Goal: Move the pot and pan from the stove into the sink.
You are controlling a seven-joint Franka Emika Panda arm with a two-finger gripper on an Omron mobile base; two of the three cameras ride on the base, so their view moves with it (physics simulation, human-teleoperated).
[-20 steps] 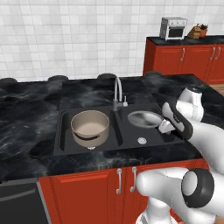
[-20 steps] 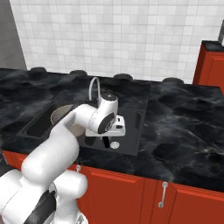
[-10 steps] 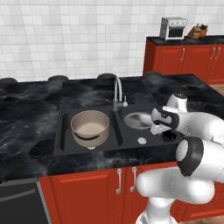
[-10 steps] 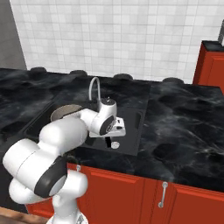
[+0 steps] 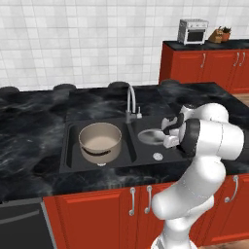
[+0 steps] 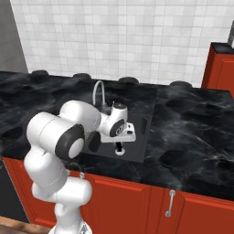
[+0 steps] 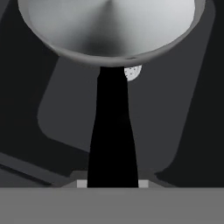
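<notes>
The sink (image 5: 73,146) was noted with the pot (image 5: 100,141) in its left basin and the pan (image 5: 151,136) held over the right, bowl pointing away along the black handle (image 7: 112,131) pinched by the gripper (image 7: 112,183).

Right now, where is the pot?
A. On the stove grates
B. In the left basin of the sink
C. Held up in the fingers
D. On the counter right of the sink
B: in the left base view the pot sits inside the left basin of the sink, left of the faucet, while the fingers are shut on the pan handle over the right basin.
</notes>
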